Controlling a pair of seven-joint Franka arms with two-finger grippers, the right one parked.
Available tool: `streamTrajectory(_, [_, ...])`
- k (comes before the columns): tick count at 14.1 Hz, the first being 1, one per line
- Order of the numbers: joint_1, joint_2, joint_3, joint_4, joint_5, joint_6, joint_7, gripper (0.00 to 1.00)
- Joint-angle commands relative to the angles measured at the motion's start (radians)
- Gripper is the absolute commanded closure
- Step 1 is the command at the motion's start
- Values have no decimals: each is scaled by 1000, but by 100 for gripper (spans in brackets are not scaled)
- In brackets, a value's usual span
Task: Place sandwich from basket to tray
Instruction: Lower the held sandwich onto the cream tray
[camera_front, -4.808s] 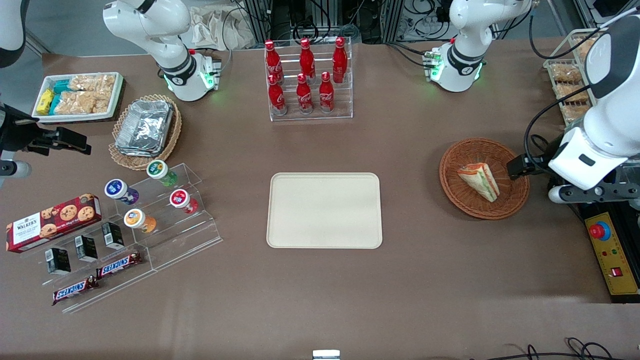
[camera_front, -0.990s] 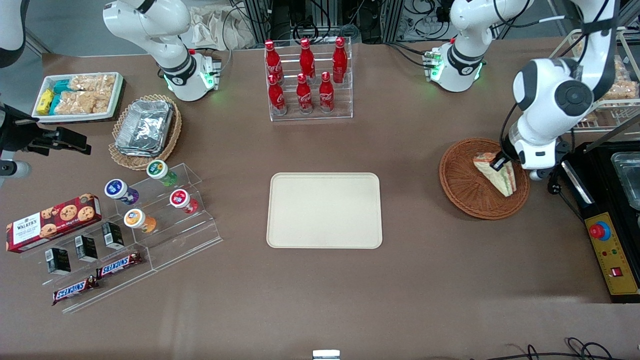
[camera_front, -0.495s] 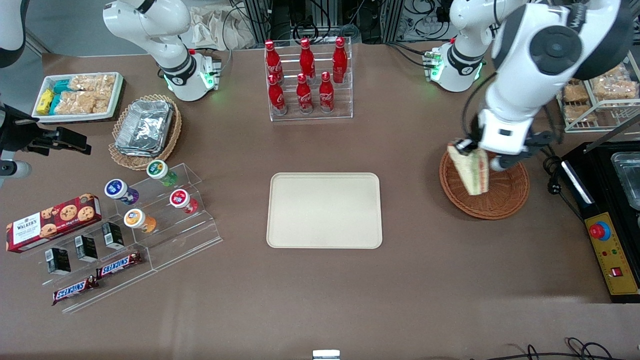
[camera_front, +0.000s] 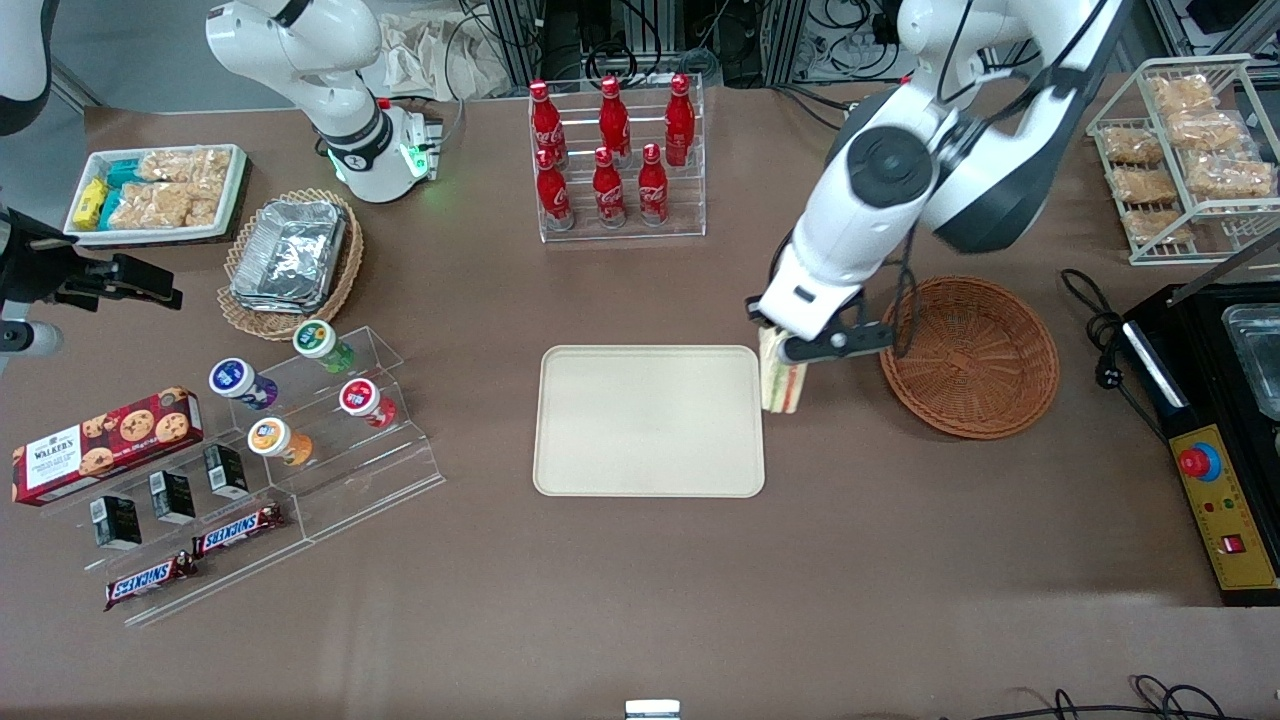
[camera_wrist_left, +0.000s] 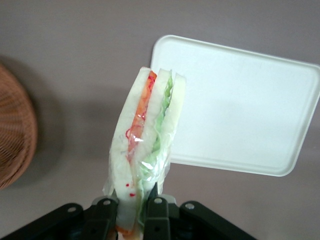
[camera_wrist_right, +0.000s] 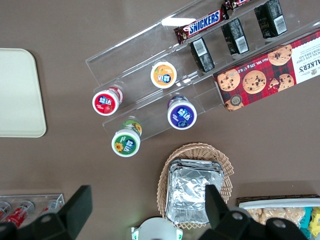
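The left arm's gripper (camera_front: 775, 335) hangs above the desk (camera_front: 640, 580) between the tray (camera_front: 648, 420) and the basket (camera_front: 968, 356), just at the tray's edge that faces the working arm's end. Its jaws are closed on the wide end of the sandwich (camera_front: 781, 382), which is lifted clear of the basket and hangs point-down with its tip over the gap beside the tray rim. In the left wrist view the gripper (camera_wrist_left: 131, 212) pinches the wrapped sandwich (camera_wrist_left: 146, 145) between two black fingers (camera_wrist_left: 156, 215); the bread slices stand on edge, showing an orange-red layer and a green layer under clear wrap. The tray (camera_wrist_left: 240, 105) lies just beside the sandwich in that view, and a part of the basket (camera_wrist_left: 15, 132) shows at the frame edge. The basket holds nothing. Farther from the front camera than the tray stands a clear rack of red bottles (camera_front: 612, 150). Toward the parked arm's end of the desk lie a lace-rimmed basket of foil trays (camera_front: 290, 255), a stepped clear stand with yogurt cups (camera_front: 300, 400), and a red cookie box (camera_front: 105, 440).
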Motion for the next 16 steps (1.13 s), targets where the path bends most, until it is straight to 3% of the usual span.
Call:
streamTrajectory(1, [-31, 173, -1, 45, 125, 60, -26, 100])
streamTrajectory(7, [-90, 368, 25, 56, 340, 195, -127, 100])
streamTrajectory(11, [-149, 401, 86, 54, 374, 241, -187, 100])
streamTrajectory(12, [-165, 401, 105, 54, 374, 242, -201, 76])
streamTrajectory(14, [-184, 402, 125, 54, 374, 242, -201, 0])
streamTrajectory(16, [-184, 398, 125, 62, 368, 242, -224, 0])
